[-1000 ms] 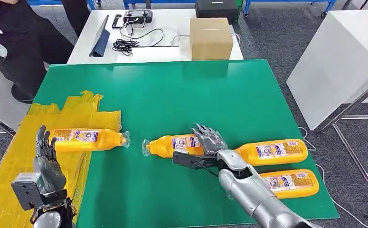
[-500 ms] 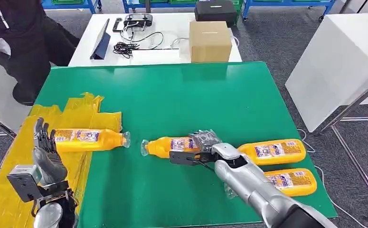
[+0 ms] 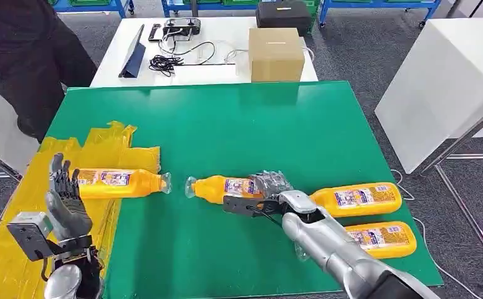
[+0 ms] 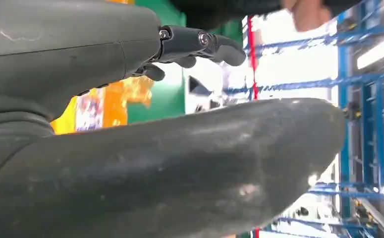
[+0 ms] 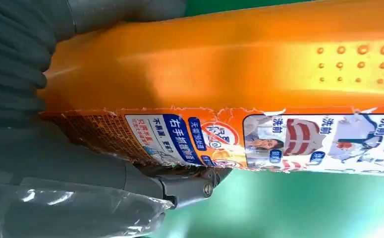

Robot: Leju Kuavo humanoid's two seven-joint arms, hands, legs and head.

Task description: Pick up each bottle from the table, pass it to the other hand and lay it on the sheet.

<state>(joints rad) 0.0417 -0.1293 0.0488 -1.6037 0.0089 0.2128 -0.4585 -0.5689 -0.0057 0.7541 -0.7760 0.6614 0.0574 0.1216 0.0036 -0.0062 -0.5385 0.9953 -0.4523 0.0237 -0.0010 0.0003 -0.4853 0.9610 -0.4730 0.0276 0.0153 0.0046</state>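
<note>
Several orange bottles lie on the green table (image 3: 239,124). One bottle (image 3: 117,184) rests on the yellow sheet (image 3: 14,249) at the left. My right hand (image 3: 270,187) grips the middle bottle (image 3: 220,189) at its body end; its fingers (image 5: 190,186) wrap the labelled bottle (image 5: 259,74), cap pointing left. Two more bottles (image 3: 357,198) (image 3: 382,240) lie behind my right arm. Over the sheet my left hand (image 3: 67,199) stands upright and open, fingers apart, just left of the sheet's bottle. The left wrist view shows its fingers (image 4: 199,42) holding nothing.
A cardboard box (image 3: 276,53) stands on the white table beyond the green one, with cables (image 3: 164,59) and a tablet (image 3: 131,56). A person in dark clothes (image 3: 33,50) stands at the far left. A white block (image 3: 438,81) stands to the right.
My right hand's fingers have curled down around the middle bottle. The left hand has lifted a little beside the sheet's bottle. The camera has shifted slightly.
</note>
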